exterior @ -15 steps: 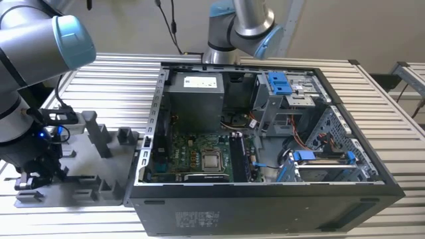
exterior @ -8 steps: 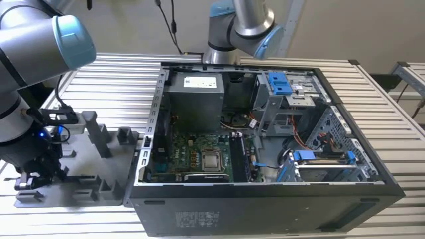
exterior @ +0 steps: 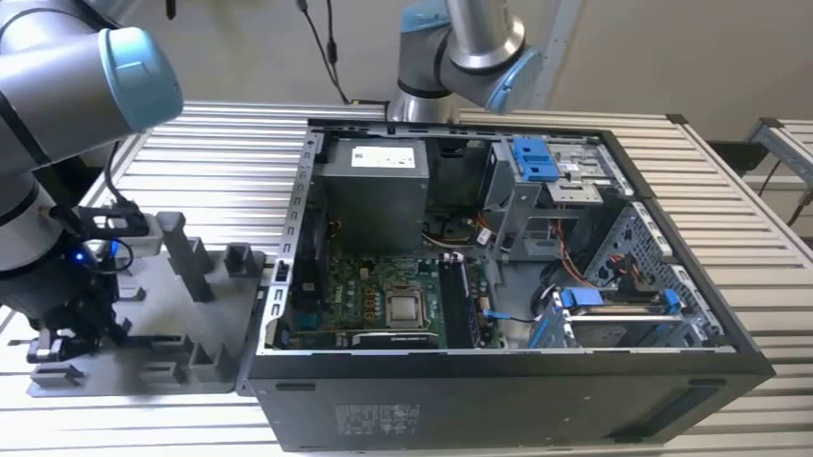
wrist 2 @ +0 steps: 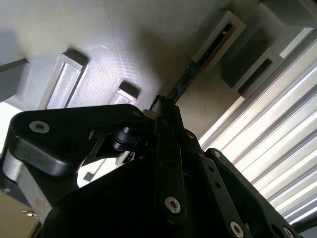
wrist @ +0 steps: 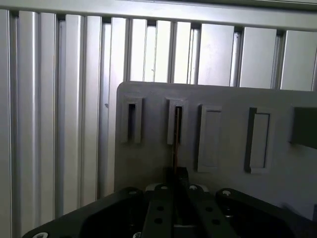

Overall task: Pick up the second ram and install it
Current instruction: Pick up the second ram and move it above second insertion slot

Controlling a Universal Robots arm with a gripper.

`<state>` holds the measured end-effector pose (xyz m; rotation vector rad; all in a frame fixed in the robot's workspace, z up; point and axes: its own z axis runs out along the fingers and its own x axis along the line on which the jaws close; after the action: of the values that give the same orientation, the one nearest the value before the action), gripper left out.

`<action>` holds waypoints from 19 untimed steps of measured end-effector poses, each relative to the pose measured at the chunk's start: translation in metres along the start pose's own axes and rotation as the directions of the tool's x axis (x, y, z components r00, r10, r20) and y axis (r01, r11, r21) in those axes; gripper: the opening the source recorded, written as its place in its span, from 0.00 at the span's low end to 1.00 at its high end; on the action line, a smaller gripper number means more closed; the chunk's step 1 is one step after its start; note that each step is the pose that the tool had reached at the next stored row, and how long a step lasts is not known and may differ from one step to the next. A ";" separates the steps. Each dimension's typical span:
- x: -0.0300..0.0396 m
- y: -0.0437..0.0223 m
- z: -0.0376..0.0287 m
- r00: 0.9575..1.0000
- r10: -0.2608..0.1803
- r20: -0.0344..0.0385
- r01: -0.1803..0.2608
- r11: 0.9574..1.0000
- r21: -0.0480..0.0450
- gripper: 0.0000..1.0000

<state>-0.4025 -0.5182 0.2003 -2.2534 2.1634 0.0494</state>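
From where I stand, the black metal hand (wrist: 176, 173) sits low over a flat grey plastic holder plate (wrist: 148, 163) that lies on the ribbed silvery metal desk (wrist: 59, 99). Its fingers are pinched together on the near end of a thin dark memory stick (wrist: 175, 156), seen edge-on. The stick's far end stands in a raised grey slotted block (wrist: 171, 124), one of a row across the plate, just beside another block (wrist: 132, 121) with a dark slot
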 end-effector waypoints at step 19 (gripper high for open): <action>-0.0010 0.0004 -0.0305 1.000 0.000 0.000 0.000 1.000 0.000 0.14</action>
<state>-0.4027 -0.5182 0.2308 -2.2530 2.1637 0.0497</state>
